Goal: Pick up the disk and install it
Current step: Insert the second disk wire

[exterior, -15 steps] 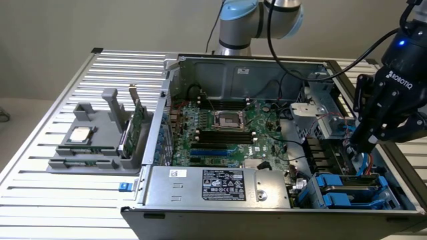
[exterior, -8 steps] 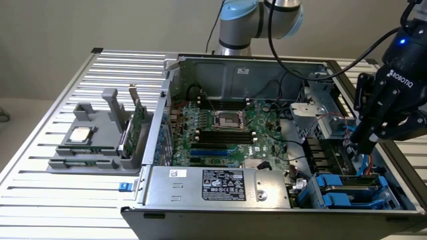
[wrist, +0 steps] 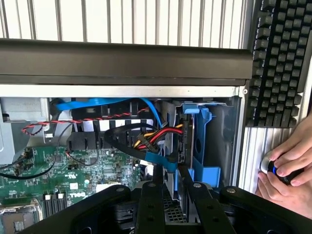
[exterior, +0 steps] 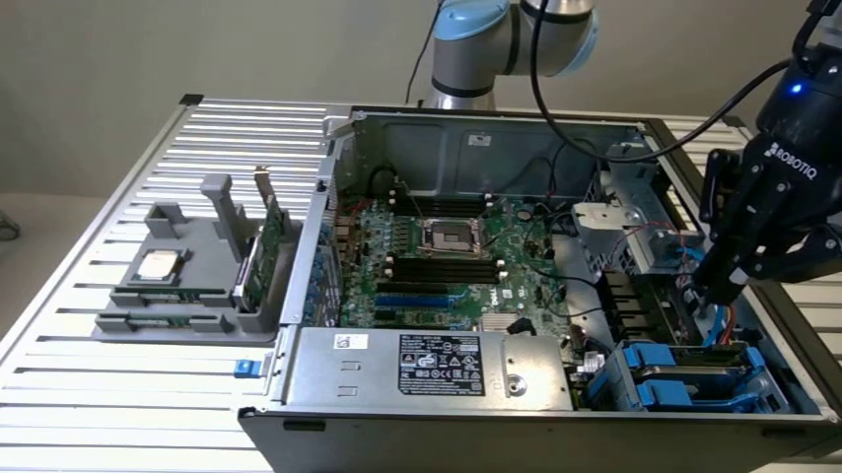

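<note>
the gripper (exterior: 717, 291) hangs low over the drive bay corner of the open computer case (exterior: 460, 133), its dark fingers (wrist: 150, 204) drawn close together with only a narrow slot between them, and from the wrist view they look still part open around the cable and its connector, with the blue carrier frame (wrist: 204, 141) off to their side. so the cable connector appears to sit directly at the fingertips, beside the bay, with the bay's blue plastic rails (exterior: 684, 379) showing just below the hand in the exterior view. whether the drive is fully seated cannot be told from here. my judgement is that the work is at the cable connector, and doing it well means closing the fingers squarely on it rather than at a tilt, since a cocked connector would likely bind. the bundle of red, yellow and black power wires (wrist: 156, 136) and the flat blue data cable (wrist: 105, 103) lie right at the fingers, close enough to snag or get pinched under the frame, so the hand should take care with them. a person's hand (wrist: 287, 173) rests on a small device outside the case wall, near a black keyboard (wrist: 278, 63), well away from the bay.
</note>
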Robot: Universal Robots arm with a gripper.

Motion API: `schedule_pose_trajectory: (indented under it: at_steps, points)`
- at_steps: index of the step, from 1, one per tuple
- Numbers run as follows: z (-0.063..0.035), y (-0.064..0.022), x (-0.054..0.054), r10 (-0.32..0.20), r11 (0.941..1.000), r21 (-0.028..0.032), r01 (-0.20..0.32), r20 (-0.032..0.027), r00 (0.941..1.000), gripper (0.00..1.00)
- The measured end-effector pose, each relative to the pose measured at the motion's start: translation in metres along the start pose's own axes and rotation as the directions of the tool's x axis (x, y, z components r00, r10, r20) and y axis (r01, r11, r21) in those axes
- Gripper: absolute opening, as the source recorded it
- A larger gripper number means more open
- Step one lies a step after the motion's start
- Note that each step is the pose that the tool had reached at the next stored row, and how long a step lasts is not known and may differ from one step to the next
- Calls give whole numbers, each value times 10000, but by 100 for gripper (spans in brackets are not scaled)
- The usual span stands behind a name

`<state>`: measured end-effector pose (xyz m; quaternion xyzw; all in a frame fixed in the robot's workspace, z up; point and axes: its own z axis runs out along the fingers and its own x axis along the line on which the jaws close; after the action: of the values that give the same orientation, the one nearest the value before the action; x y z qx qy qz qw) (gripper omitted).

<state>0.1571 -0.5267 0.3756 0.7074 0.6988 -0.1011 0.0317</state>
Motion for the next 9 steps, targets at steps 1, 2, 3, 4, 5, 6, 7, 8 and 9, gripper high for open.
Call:
schedule_pose_trajectory:
  at_steps: [1,2,3,4,5,6,7,8,9]
  points:
    - [3,1,-1,-1,10000,0,1,1,10000,27]
    - [5,3,-2,-1,10000,0,1,-1,10000,27]
    - [7,6,-2,-1,10000,0,1,-2,10000,27]
    - [8,8,-2,-1,10000,0,1,-4,10000,27]
    - [9,10,-3,-1,10000,0,1,-5,10000,27]
    - [9,11,-3,-1,10000,0,1,-7,10000,27]
    - [9,13,-4,0,10000,0,0,-7,10000,27]
    - [10,15,-4,-1,10000,0,1,-10,10000,27]
    - [10,16,-4,-1,10000,0,1,-10,10000,27]
